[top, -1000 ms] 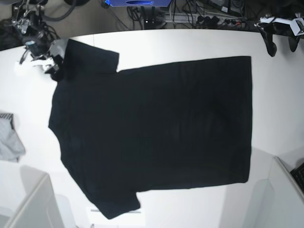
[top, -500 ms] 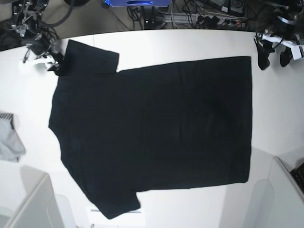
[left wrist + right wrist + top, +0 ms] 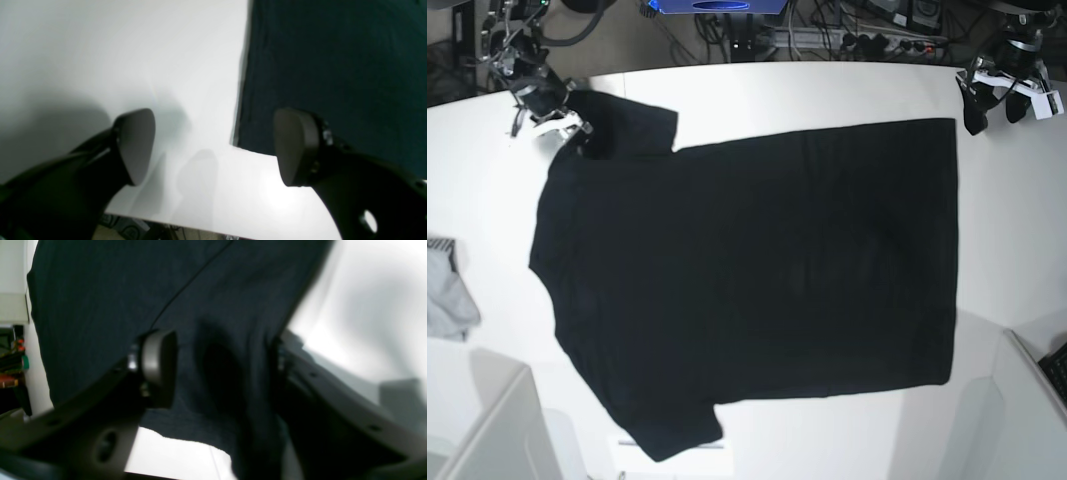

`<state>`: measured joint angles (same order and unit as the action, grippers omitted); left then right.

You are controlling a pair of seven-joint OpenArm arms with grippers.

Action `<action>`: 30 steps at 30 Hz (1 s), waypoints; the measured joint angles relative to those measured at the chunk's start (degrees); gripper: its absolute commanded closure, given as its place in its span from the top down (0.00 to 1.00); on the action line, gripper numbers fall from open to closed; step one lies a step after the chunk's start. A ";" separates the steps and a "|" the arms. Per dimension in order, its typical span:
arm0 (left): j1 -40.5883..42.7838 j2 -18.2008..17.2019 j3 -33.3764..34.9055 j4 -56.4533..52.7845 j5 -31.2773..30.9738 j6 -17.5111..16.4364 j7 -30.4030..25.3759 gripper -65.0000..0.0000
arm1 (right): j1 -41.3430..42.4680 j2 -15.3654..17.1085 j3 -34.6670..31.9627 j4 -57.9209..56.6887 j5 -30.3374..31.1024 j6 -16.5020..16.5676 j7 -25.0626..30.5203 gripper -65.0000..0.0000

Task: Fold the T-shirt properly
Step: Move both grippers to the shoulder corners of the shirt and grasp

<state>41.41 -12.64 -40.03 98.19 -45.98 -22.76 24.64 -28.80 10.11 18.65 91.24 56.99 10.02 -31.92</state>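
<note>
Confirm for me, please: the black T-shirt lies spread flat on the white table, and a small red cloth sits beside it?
Not quite. The small cloth beside the T-shirt is grey, not red, as the base view shows; the T-shirt does lie spread on the white table.

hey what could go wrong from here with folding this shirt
1. The right pincer straddles a thick fold of the T-shirt sleeve, jaws apart; if it shuts there, the cloth may slip out.
2. The left pincer hangs open beside the hem corner, one fingertip over cloth and the other over bare table; it might miss the edge.
</note>
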 measured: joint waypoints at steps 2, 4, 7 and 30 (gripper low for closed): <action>-0.37 0.92 0.00 -0.02 0.00 0.02 -0.20 0.82 | -0.33 -0.02 -0.17 -0.04 0.02 0.02 0.24 0.39; -1.31 1.38 0.20 -0.55 -0.07 -0.04 0.04 0.82 | -0.33 -0.02 -0.20 -0.22 -0.04 -0.04 0.22 0.34; -3.08 1.86 0.24 -2.62 -0.57 0.00 1.14 0.82 | -0.35 -0.02 -0.17 -0.26 -0.35 -0.09 -0.37 0.25; -17.03 4.46 0.96 -10.75 -2.43 -1.36 16.85 0.82 | -0.61 -0.04 -0.17 -0.61 -0.42 -0.52 -1.46 0.00</action>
<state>24.38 -8.19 -39.07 87.44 -48.40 -24.12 41.50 -29.41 10.07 18.48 90.63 56.58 9.50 -33.39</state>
